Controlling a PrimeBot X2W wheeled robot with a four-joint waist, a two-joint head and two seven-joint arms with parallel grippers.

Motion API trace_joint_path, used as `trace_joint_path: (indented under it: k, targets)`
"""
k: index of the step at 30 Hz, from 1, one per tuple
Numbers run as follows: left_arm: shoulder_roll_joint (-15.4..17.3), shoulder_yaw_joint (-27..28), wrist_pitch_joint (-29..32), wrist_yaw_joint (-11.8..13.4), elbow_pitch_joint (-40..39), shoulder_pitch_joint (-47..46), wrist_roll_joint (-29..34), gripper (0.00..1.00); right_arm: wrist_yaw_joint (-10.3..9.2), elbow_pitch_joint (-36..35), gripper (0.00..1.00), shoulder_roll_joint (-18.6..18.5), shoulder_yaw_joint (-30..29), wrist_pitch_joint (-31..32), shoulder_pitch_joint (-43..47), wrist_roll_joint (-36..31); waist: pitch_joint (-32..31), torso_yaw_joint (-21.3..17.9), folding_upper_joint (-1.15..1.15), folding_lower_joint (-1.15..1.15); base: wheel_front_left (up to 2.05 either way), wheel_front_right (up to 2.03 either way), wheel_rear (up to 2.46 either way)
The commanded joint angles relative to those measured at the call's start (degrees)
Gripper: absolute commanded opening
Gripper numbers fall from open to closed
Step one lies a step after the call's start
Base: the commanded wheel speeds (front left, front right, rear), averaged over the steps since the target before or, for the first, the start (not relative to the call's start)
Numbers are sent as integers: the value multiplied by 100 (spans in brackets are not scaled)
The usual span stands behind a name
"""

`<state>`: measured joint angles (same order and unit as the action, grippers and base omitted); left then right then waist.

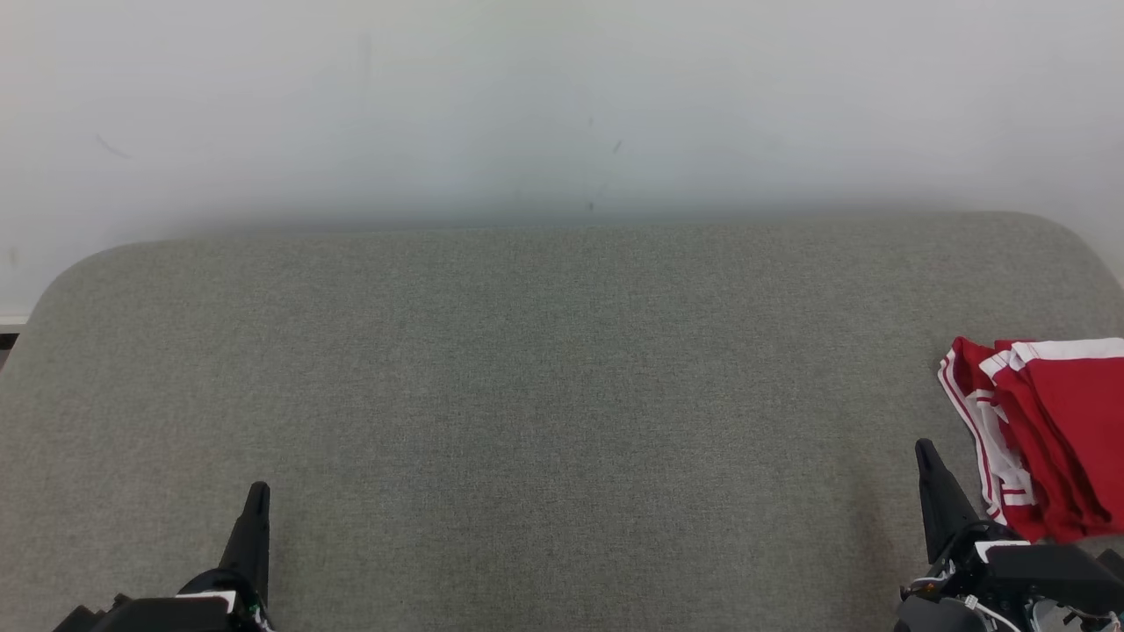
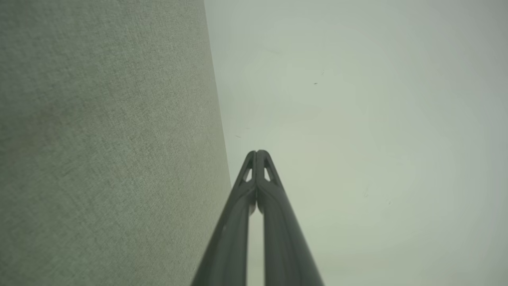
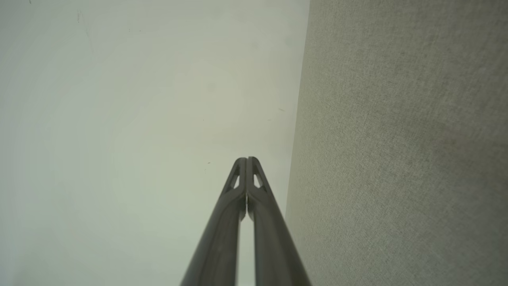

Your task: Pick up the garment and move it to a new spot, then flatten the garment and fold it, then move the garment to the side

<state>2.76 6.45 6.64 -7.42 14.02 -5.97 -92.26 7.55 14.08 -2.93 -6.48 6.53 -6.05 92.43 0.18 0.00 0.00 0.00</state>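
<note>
The garment [image 1: 1054, 430] is red with white stripes along its edges. It lies in several folded layers at the far right side of the grey fabric surface [image 1: 527, 395], and the right edge of the head view cuts it, so a part of it is hidden. Its striped edges face toward the middle of the surface.

The right gripper [image 1: 924, 448] is just beside the garment, at its near left corner. The tip points away from the robot and has a small strip of grey fabric between it and the red cloth. Whether the gripper body touches the lowest fold I cannot tell. In the right wrist view its two dark fingers [image 3: 270, 238] are pressed together at the tips, with nothing between them.

The left gripper [image 1: 257, 491] is well apart from the garment, at the near left of the surface. Its fingers [image 2: 234, 222] also meet at the tips and hold nothing.

Behind the surface stands a pale wall [image 1: 562, 105] with a few small dark marks
</note>
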Motion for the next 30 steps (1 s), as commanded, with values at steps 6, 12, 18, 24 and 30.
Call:
trace_joint_path:
  k: [6, 12, 18, 24, 30]
  targets:
    - [20, 20, 0, -16, 9, -63, -30, 0, -12, -11, 0, 0, -14, 12, -45, -2, 0, 0, 0, 0, 0, 0, 0]
    - [21, 21, 0, -16, 9, -63, -30, 0, -12, -11, 0, 0, -15, 13, -45, -3, 0, 0, 0, 0, 0, 0, 0]
    - [21, 20, 0, -16, 8, -63, -30, 0, -12, -10, 0, 0, -15, 14, -45, -4, 0, 0, 0, 0, 0, 0, 0]
    - [21, 20, 0, -16, 8, -63, -30, 0, -12, -10, 0, 1, -15, 14, -44, -5, 0, 0, 0, 0, 0, 0, 0]
    - [20, 20, -1, -16, 8, -63, -29, 0, -12, -10, 0, 2, -16, 15, -45, -6, 0, 0, 0, 0, 0, 0, 0]
